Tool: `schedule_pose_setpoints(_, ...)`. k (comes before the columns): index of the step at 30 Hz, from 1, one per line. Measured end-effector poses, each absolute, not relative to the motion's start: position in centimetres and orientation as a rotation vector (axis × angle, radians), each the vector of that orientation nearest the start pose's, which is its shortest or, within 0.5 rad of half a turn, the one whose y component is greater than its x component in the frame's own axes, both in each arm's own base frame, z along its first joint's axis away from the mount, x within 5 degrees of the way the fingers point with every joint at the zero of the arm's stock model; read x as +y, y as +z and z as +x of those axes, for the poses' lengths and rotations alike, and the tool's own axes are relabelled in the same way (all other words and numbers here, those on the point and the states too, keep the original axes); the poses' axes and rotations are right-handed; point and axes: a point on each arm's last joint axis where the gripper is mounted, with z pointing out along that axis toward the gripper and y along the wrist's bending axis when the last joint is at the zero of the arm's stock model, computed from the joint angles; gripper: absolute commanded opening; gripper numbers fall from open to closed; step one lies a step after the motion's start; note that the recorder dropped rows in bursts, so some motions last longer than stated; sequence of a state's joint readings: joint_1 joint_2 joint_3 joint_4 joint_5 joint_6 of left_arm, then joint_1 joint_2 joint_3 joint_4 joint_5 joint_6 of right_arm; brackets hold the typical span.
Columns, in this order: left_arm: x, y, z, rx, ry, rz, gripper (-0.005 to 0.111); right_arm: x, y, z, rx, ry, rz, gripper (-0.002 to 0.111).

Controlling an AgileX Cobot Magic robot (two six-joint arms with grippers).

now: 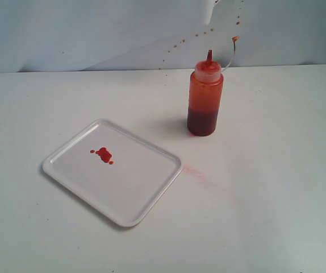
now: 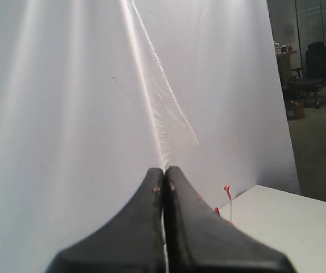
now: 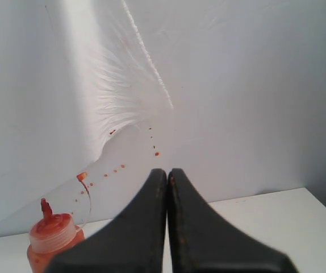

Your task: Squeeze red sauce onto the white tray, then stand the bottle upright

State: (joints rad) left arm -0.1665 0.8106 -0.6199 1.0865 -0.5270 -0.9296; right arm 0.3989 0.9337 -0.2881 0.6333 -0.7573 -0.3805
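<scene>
The bottle (image 1: 205, 100) stands upright on the table behind and to the right of the white tray (image 1: 134, 193), with its red nozzle cap on top. A small blob of red sauce (image 1: 103, 154) lies on the tray's left half. The bottle's cap (image 3: 52, 232) also shows in the right wrist view, beside my right gripper (image 3: 167, 173), which is shut with nothing in it. My left gripper (image 2: 164, 170) is shut and empty, facing the white backdrop. Neither gripper appears in the exterior view.
A faint pale pink smear (image 1: 200, 173) marks the table right of the tray. Red spatter dots (image 1: 200, 35) speckle the white backdrop behind the bottle. A thin tether with a red tip (image 1: 234, 39) arcs off the bottle's cap.
</scene>
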Motion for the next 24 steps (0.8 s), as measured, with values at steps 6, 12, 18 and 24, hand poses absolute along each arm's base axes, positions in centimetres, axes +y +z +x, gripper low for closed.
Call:
schedule_pose_setpoints(6, -6.7, 36.5, 15.4, 1.313, -0.38, 0.558, 0.0, 3.2, 26.6, 17.1, 1.482, 0.102, 0.125, 0.0)
schedule_pose_setpoints(12, -6.1, 38.4, 12.3, 1.19, -0.353, 0.556, 0.0, 3.2, 26.6, 17.1, 1.482, 0.102, 0.125, 0.0)
schedule_pose_setpoints(18, -4.6, 39.7, 7.4, 1.098, -0.365, 0.421, 0.0, 3.2, 26.6, 17.1, 1.482, 0.102, 0.125, 0.0)
schedule_pose_setpoints(24, -2.1, 37.6, 2.8, 1.078, -0.383, 0.167, 0.0, 3.2, 26.6, 17.1, 1.482, 0.102, 0.125, 0.0)
